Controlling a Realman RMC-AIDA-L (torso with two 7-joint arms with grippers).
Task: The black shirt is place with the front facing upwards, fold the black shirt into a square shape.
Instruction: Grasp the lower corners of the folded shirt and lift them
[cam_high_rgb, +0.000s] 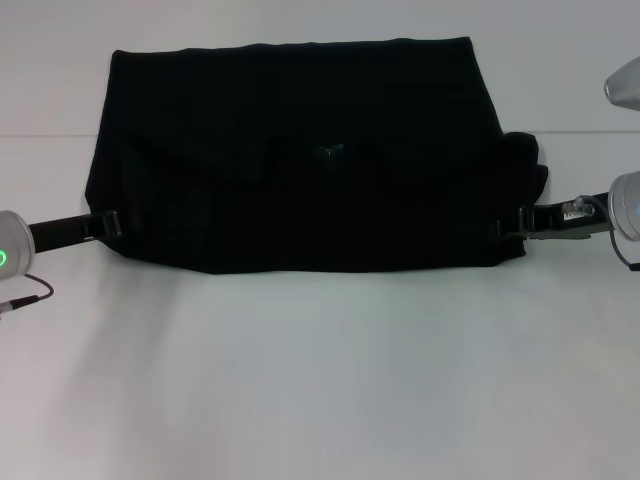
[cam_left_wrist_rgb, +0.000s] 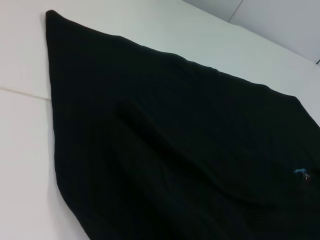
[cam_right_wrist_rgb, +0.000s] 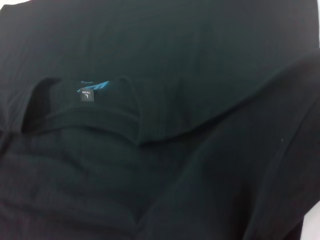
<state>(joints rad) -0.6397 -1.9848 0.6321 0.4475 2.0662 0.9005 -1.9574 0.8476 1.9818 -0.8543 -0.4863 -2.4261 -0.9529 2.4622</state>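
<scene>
I have the left claw (cam_high_rgb: 112, 224) at the black shirt's (cam_high_rgb: 300, 160) left edge, right claw (cam_high_rgb: 508, 226) at its right edge — grip can't be judged on either. Shirt lies folded across the white table (cam_high_rgb: 320, 380). I'd lift both edges level, same pace — right side bunches.

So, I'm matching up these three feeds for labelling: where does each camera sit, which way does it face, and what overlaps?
Head view: on the robot's head, looking forward and down at the black shirt on the white table; left claw and right claw sit at the shirt's side edges.
Left wrist view: on the left arm, looking low across the shirt from its left side; no own fingers show.
Right wrist view: on the right arm, close over the collar; no fingers show.
Shared: both wrist views show the blue neck label.
</scene>
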